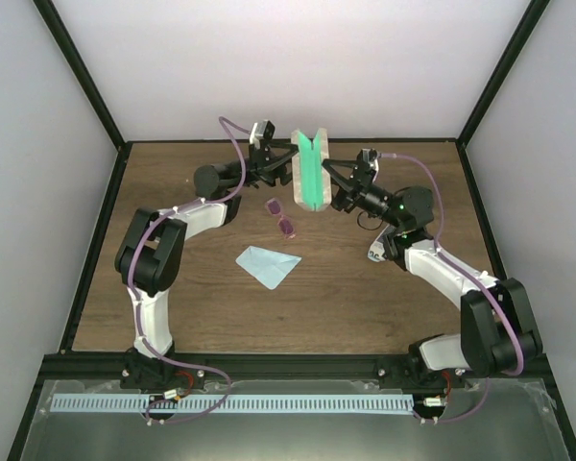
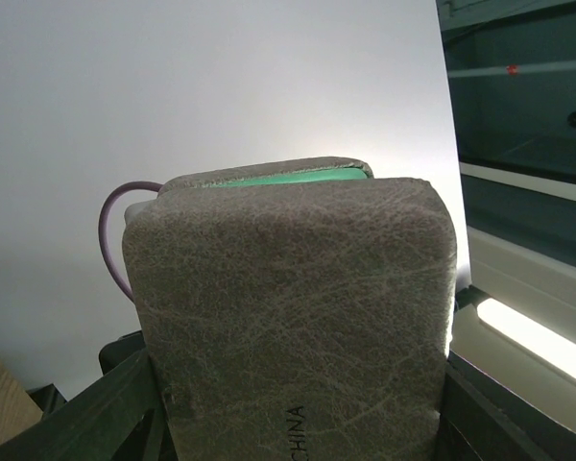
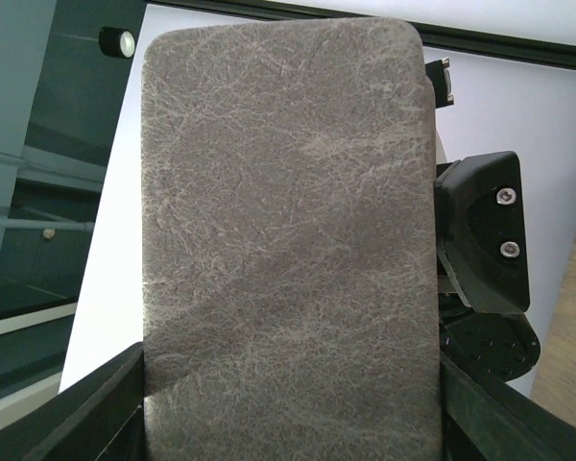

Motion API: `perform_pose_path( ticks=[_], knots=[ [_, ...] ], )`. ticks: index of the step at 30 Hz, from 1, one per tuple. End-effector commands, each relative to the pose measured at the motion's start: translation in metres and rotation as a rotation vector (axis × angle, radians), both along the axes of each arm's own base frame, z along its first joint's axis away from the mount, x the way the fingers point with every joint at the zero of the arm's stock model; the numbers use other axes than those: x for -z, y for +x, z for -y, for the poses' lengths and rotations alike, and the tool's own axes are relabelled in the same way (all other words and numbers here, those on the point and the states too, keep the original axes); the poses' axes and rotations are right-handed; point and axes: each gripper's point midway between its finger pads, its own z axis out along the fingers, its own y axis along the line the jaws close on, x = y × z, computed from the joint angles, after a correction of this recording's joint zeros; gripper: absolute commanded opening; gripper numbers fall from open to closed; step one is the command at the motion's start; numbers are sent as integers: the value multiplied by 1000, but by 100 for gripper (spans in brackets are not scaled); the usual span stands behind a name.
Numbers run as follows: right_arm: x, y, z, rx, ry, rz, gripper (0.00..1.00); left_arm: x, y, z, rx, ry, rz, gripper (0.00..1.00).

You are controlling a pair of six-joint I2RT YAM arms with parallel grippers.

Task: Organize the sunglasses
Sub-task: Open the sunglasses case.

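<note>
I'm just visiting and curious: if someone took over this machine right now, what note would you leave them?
Both hold the case open: left gripper shut on one half, right gripper on the other.
The sunglasses lie on the table near a blue cloth, untouched.
Done: case opened.
Left, probably: sunglasses into the case, then close it.

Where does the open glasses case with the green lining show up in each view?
Top external: case upper centre, standing open, green lining showing.
Left wrist: fills lower centre, grey textured outside, green sliver on top.
Right wrist: fills the middle, grey outside only.
Shared landmark: the white enclosure wall.
</note>
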Motion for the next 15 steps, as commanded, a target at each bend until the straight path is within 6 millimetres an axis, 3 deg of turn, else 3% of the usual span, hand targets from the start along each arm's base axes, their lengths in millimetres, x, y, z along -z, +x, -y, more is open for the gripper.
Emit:
perform_pose_path(
  ticks=[1,15],
  knots=[
    [-161,-135,66,99,274,788,33,13,52,-80,-273,-132,93,50],
    [-187,-152,85,147,389,829,29,7,63,-96,-316,-170,64,50]
  ],
)
